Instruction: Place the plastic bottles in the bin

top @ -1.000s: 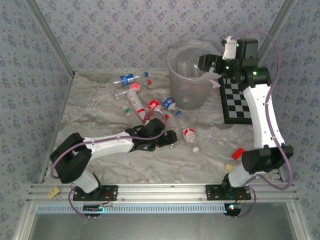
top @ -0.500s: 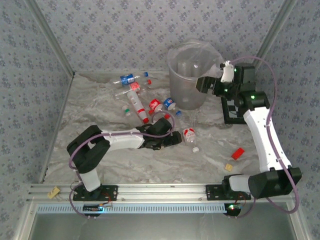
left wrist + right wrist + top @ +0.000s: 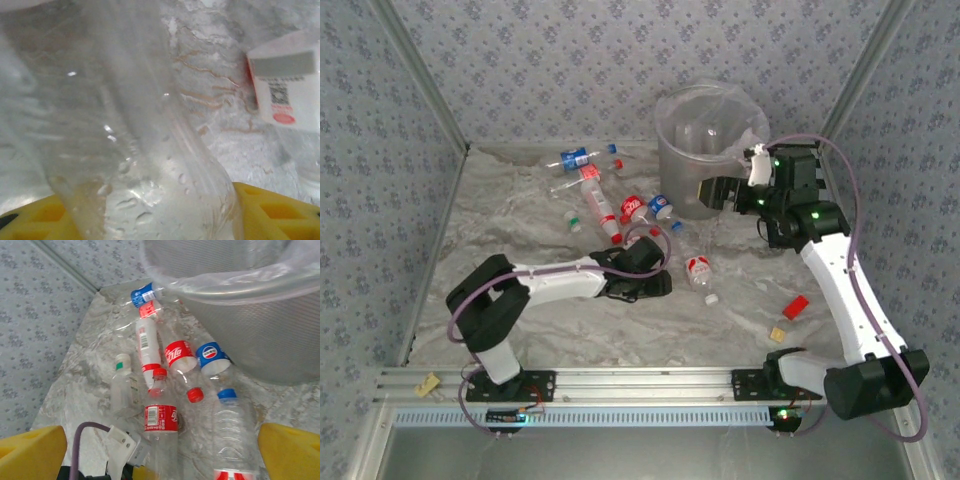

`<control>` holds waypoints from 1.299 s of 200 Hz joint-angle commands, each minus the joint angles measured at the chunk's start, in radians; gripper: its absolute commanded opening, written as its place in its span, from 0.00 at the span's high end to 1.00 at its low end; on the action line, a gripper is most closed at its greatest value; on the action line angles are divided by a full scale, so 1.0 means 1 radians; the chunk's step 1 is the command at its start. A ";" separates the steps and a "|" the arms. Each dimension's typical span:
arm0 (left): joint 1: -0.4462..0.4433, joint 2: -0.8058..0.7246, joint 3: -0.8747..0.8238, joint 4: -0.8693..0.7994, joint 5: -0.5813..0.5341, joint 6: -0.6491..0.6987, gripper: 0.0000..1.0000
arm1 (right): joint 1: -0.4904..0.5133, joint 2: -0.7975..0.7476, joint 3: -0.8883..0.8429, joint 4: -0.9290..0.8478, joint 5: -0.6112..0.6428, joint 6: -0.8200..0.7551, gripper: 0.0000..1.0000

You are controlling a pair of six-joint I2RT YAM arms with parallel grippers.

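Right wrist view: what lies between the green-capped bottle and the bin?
Three bottles in the right wrist view: the white-labelled bottle, the red-labelled bottle, the blue-labelled bottle.

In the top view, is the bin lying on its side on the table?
No, the bin stands upright, with its open mouth facing up.

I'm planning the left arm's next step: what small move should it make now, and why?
Probably close the left gripper firmly: its yellow pads flank a clear plastic bottle, yet a secure grip isn't evident. Lifting toward the bin can follow.
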 commanded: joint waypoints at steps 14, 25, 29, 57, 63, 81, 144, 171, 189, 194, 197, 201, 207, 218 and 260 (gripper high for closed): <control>-0.025 -0.211 -0.029 -0.041 -0.117 0.195 0.57 | 0.067 0.000 -0.043 0.081 0.060 0.072 0.00; -0.025 -0.267 -0.078 0.026 -0.114 0.275 0.62 | 0.074 0.015 -0.073 0.153 0.039 0.133 0.00; -0.025 -0.286 -0.096 0.055 -0.114 0.304 0.64 | 0.078 0.019 -0.114 0.185 0.027 0.157 0.00; -0.022 -0.369 -0.197 0.182 -0.143 0.427 0.76 | 0.141 0.067 -0.157 0.309 0.009 0.223 0.00; -0.020 -0.376 -0.205 0.188 -0.141 0.443 0.77 | 0.154 0.082 -0.151 0.314 0.010 0.223 0.00; -0.020 -0.383 -0.211 0.190 -0.109 0.489 0.77 | 0.183 0.111 -0.139 0.347 -0.025 0.249 0.00; -0.020 -0.461 -0.290 0.307 -0.012 0.561 0.85 | 0.281 0.219 -0.046 0.338 0.013 0.245 0.00; -0.020 -0.486 -0.295 0.295 0.041 0.586 0.88 | 0.298 0.267 -0.006 0.305 0.032 0.221 0.04; -0.020 -0.491 -0.295 0.287 0.056 0.603 0.86 | 0.310 0.297 0.024 0.303 0.020 0.208 0.11; -0.020 -0.491 -0.294 0.283 0.064 0.609 0.85 | 0.313 0.303 0.029 0.301 0.027 0.208 0.13; -0.020 -0.491 -0.294 0.282 0.068 0.612 0.84 | 0.315 0.305 0.031 0.302 0.031 0.206 0.15; -0.020 -0.489 -0.294 0.281 0.074 0.616 0.84 | 0.316 0.309 0.032 0.299 0.035 0.203 0.18; -0.020 -0.490 -0.294 0.280 0.078 0.618 0.83 | 0.318 0.311 0.032 0.295 0.043 0.200 0.22; -0.020 -0.489 -0.295 0.277 0.080 0.620 0.82 | 0.318 0.305 0.026 0.290 0.062 0.198 0.28; -0.023 -0.513 -0.305 0.262 0.085 0.621 0.79 | 0.314 0.279 0.005 0.282 0.092 0.191 0.58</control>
